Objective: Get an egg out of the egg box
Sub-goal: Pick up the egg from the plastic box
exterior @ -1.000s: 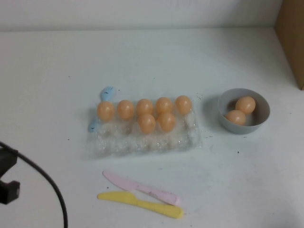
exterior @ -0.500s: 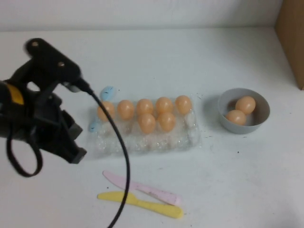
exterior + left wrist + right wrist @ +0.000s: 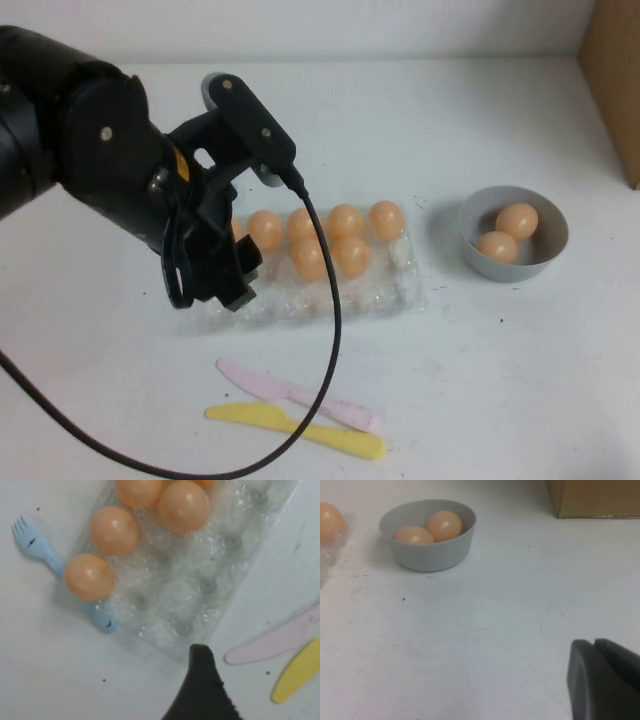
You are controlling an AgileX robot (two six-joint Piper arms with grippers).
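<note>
The clear egg box (image 3: 372, 290) lies mid-table with several orange-tan eggs (image 3: 345, 220) in its far rows. My left gripper (image 3: 232, 296) hangs over the box's near left corner, and the arm hides that end. In the left wrist view the box (image 3: 200, 565) holds eggs (image 3: 90, 576), and the left gripper (image 3: 199, 655) shows as one dark tip, opening and empty, at the box's near edge. My right gripper (image 3: 594, 643) is shut and empty, low over bare table, right of the bowl; it is out of the high view.
A grey bowl (image 3: 545, 262) with two eggs stands right of the box, also in the right wrist view (image 3: 432, 555). A pink knife (image 3: 300, 397) and a yellow knife (image 3: 300, 430) lie in front. A blue fork (image 3: 35, 542) lies by the box. A cardboard box (image 3: 612, 70) stands far right.
My left arm has swung in from the near left edge and moved right and forward, over the left end of the egg box. The eggs and the bowl have not moved.
</note>
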